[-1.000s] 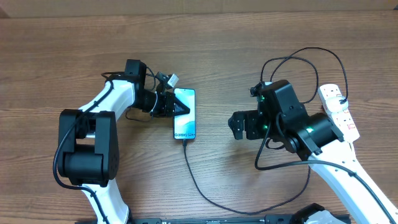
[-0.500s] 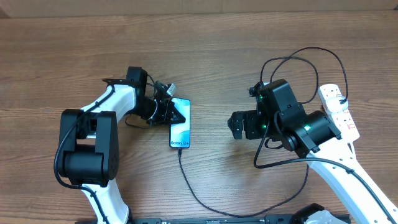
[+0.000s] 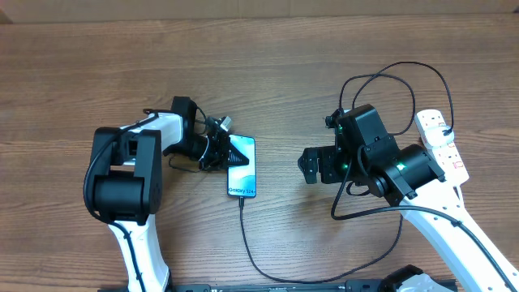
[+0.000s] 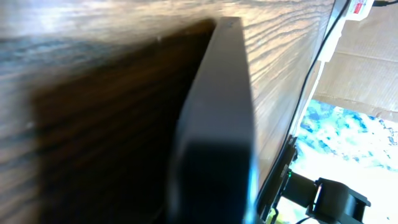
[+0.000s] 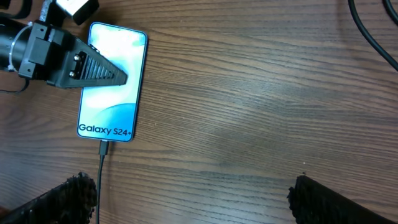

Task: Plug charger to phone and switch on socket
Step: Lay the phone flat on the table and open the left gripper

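Note:
The phone [image 3: 243, 170] lies on the wooden table with its light blue screen up and "Galaxy S24+" near its lower end; the right wrist view shows it too [image 5: 111, 93]. The black charger cable [image 3: 251, 239] ends with its tip at the phone's bottom edge [image 5: 102, 148]. My left gripper [image 3: 232, 150] is shut on the phone's left edge, with one black finger lying across the screen [image 5: 93, 67]. The left wrist view shows the phone's dark edge [image 4: 217, 124], close up. My right gripper [image 3: 310, 166] is open and empty, right of the phone. The white socket strip [image 3: 442, 139] lies at the far right.
The black cable loops [image 3: 389, 77] above the right arm and runs to the power strip. Another stretch curves along the table's front edge [image 3: 357, 268]. The strip's red-switched end shows in the left wrist view [image 4: 364, 6].
My left gripper has shifted the phone down and slightly right, tilting it and then straightening it. The left arm has swung closer to the phone. The right arm has barely moved.

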Controlling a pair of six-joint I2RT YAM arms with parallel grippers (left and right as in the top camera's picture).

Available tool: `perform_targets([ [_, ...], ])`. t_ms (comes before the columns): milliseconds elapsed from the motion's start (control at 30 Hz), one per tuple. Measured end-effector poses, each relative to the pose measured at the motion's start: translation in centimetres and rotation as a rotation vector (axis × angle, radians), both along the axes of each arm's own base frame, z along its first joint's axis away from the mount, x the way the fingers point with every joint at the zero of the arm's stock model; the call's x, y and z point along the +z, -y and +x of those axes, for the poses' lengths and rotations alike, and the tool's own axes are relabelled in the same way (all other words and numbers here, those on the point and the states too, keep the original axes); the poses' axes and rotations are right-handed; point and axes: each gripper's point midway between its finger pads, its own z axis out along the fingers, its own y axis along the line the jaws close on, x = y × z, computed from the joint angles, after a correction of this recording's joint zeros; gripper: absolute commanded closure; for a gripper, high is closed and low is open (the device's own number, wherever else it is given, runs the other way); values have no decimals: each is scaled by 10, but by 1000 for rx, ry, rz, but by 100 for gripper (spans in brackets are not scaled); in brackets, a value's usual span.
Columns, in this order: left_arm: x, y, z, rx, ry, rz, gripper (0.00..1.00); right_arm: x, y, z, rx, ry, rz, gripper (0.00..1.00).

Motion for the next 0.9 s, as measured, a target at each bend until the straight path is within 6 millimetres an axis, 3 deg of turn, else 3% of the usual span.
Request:
perform_targets([
  [533, -1, 0, 1, 2, -12, 13, 83, 2, -2, 3, -1, 15, 7, 0],
  [900, 0, -2, 4, 15, -36, 117, 77, 3, -2, 5, 0, 21, 10, 0],
])
